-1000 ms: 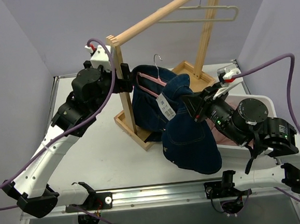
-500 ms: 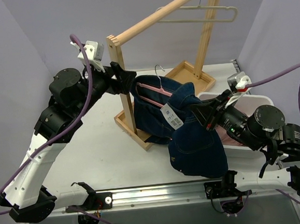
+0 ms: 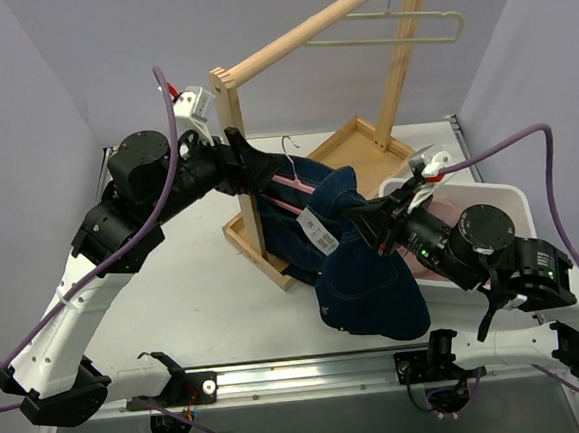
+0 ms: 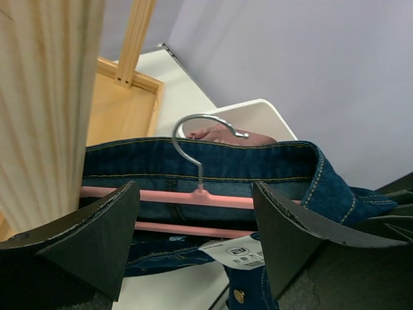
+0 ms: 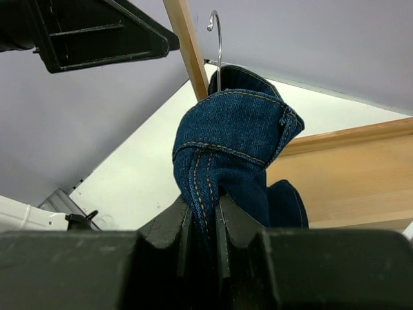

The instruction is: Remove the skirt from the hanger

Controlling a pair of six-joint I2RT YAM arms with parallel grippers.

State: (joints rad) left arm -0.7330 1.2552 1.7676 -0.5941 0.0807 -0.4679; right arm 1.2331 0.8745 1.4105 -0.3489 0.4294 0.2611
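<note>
The dusty-pink skirt (image 4: 226, 136) lies bunched in the white bin (image 3: 504, 200), mostly hidden by my right arm. The cream hanger (image 3: 386, 38) hangs bare on the wooden rail (image 3: 305, 30). A dark blue denim garment (image 3: 359, 271) with a white tag (image 3: 315, 226) hangs on a pink hanger (image 3: 292, 186). My left gripper (image 3: 251, 169) is open, its jaws on either side of the pink hanger (image 4: 193, 197) without touching it. My right gripper (image 3: 368, 215) is shut on a fold of the denim (image 5: 226, 139) at its waistband.
The rack's wooden post (image 3: 229, 151) stands right beside my left gripper, and its base tray (image 3: 364, 140) lies behind the denim. The pink hanger's metal hook (image 5: 218, 39) is free in the air, off the rail. Walls close in the table on three sides.
The denim and its pink hanger have shifted a little left and to the front. My right gripper has barely moved, still shut. My left gripper has settled around the hanger.
</note>
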